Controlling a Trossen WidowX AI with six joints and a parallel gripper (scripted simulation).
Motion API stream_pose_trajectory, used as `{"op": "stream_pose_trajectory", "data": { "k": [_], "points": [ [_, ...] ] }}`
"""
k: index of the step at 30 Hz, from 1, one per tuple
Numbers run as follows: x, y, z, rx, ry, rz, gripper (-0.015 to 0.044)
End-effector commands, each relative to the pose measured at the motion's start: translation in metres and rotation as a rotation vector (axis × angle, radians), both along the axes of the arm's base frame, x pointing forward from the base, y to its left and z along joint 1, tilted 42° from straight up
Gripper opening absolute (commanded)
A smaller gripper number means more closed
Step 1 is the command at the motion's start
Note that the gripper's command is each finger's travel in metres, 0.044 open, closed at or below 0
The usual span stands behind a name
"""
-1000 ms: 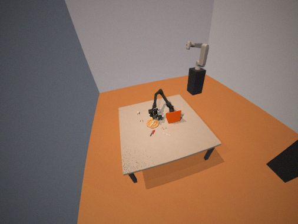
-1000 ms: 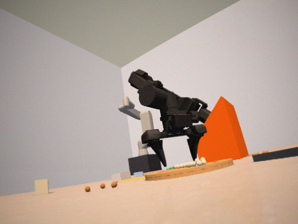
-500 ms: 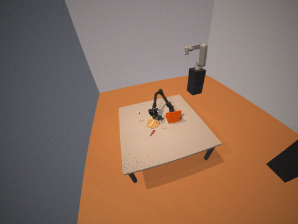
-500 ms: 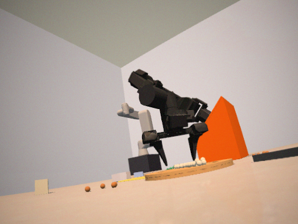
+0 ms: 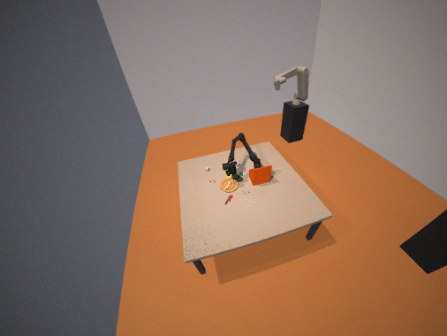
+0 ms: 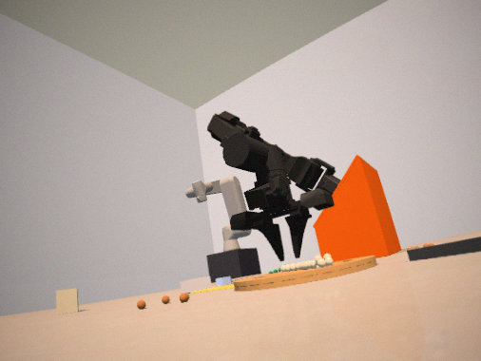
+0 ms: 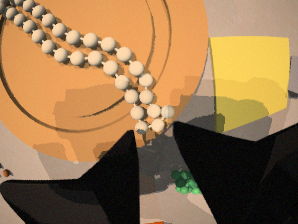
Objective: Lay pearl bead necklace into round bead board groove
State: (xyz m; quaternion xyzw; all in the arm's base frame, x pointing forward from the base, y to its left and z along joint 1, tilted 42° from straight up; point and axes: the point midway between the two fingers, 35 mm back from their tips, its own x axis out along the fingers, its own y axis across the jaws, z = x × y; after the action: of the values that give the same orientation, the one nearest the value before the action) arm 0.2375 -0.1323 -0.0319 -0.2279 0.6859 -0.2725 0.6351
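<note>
The pearl bead necklace [image 5: 229, 185] [image 6: 304, 265] [image 7: 108, 44] lies across the round bead board [image 6: 285, 280] [image 7: 190, 30] as two close strands. In the wrist view it runs from the upper left to the board's rim, where its end loop bunches up. It crosses the circular groove, and long curved parts of the groove show with no beads in them. My gripper [image 6: 290, 258] [image 7: 153, 132] is partly open, with nothing held. Its fingertips point down just above the board's rim, either side of the necklace's end loop. The necklace's far end is cut off in the wrist view.
A yellow flat piece [image 7: 250, 75] lies beside the board, and a green bead cluster [image 7: 186, 182] lies near my right finger. A tall orange block [image 5: 261, 175] [image 6: 356, 218] stands close by. Loose orange beads [image 6: 165, 299], a cream block [image 6: 67, 300] and a red-and-dark tool [image 5: 229, 199] are around the board.
</note>
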Motion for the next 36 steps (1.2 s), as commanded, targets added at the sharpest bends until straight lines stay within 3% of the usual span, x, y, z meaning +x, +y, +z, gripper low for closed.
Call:
{"op": "stream_pose_trajectory", "data": {
  "k": [1,14,36],
  "points": [
    [0.0072,0.0038,0.0186,-0.071,-0.564,-0.612,0.012],
    [0.0083,0.0059,0.026,-0.117,-0.941,-1.041,0.012],
    [0.0083,0.0059,0.0261,-0.118,-0.947,-1.048,0.012]
  ]
}}
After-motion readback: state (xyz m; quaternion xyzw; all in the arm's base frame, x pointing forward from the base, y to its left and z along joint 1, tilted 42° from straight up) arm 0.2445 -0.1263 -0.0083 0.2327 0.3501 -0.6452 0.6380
